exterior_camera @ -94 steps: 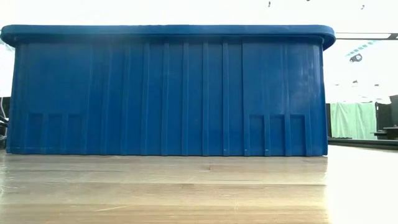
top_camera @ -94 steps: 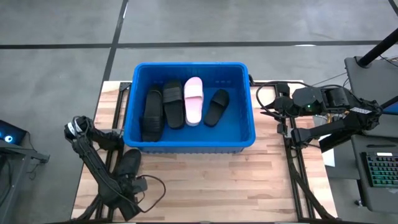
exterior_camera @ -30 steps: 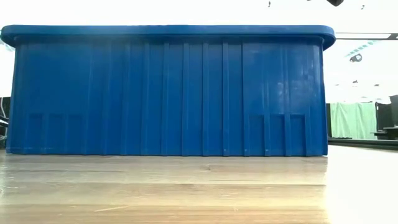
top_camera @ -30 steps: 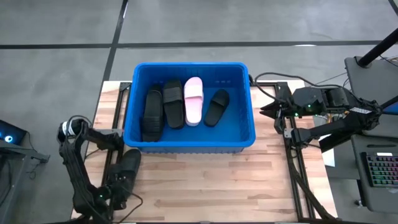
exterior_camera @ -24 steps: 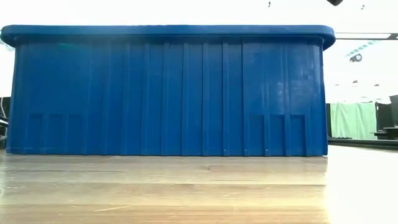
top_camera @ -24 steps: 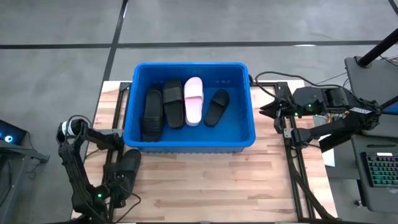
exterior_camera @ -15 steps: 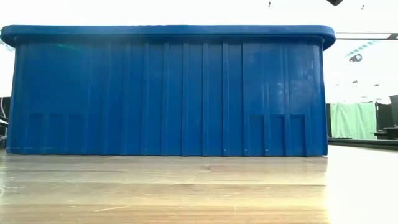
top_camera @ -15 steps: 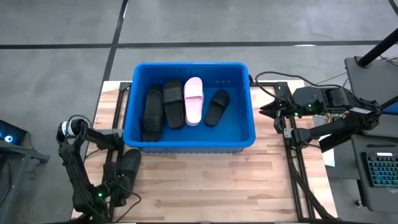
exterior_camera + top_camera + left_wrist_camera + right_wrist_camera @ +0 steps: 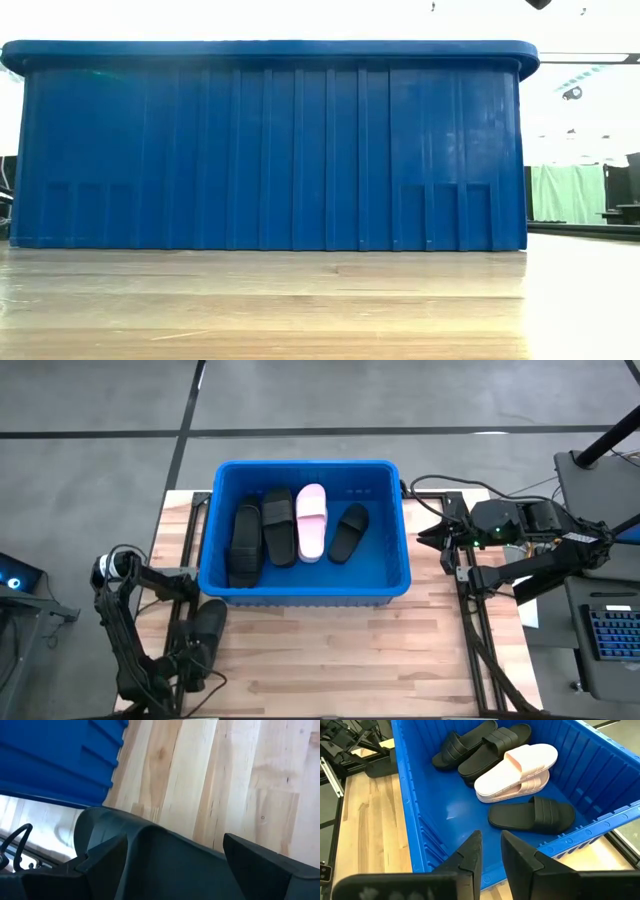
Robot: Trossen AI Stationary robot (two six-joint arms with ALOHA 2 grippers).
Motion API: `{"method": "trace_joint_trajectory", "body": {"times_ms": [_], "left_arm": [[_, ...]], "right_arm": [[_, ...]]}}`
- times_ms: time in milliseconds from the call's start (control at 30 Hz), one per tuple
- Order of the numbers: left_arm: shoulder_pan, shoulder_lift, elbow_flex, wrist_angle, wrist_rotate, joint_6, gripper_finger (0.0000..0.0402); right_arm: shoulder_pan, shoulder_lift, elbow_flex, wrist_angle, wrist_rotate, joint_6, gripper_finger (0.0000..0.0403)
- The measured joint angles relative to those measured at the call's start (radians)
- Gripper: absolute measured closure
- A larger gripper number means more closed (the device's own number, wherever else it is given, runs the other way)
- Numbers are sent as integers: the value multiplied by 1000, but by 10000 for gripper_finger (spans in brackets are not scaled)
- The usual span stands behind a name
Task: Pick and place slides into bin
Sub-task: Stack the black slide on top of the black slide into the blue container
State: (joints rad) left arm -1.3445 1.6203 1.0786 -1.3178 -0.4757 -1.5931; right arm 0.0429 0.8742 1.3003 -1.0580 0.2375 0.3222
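While five slides (image 9: 297, 530) are lying inside the bin (image 9: 405, 555), the left gripper (image 9: 200, 650) is straddling a black slide (image 9: 207, 624) on the table (image 9: 340, 650), fingers spread; the right gripper (image 9: 490, 851) is hovering, fingers nearly together.

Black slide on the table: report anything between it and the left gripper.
Nothing visible does. The left gripper, fingers spread, is already at the black slide, just outside the bin near wall.

Five slides (image 9: 297, 528), two of them stacked, lie in the bin (image 9: 405, 560); another slide (image 9: 204, 633) lies on the table (image 9: 340, 660) before it.
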Motion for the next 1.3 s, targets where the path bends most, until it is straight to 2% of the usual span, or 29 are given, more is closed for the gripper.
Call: {"method": "trace_joint_trajectory", "body": {"times_ms": [133, 500, 900, 1100, 1300], "left_arm": [[1, -1, -20, 0, 1, 1, 91], [7, -2, -158, -8, 145, 1, 91], [25, -2, -236, -78, 155, 1, 93], [52, -2, -273, -65, 157, 1, 130], [54, -2, -283, 21, 161, 0, 200]], "right_arm": [[0, 0, 0, 0, 0, 0, 344], [0, 0, -1, 0, 1, 26, 344], [0, 0, -1, 0, 4, 22, 346], [0, 0, -1, 0, 29, 21, 345], [0, 0, -1, 0, 29, 21, 346]]}}
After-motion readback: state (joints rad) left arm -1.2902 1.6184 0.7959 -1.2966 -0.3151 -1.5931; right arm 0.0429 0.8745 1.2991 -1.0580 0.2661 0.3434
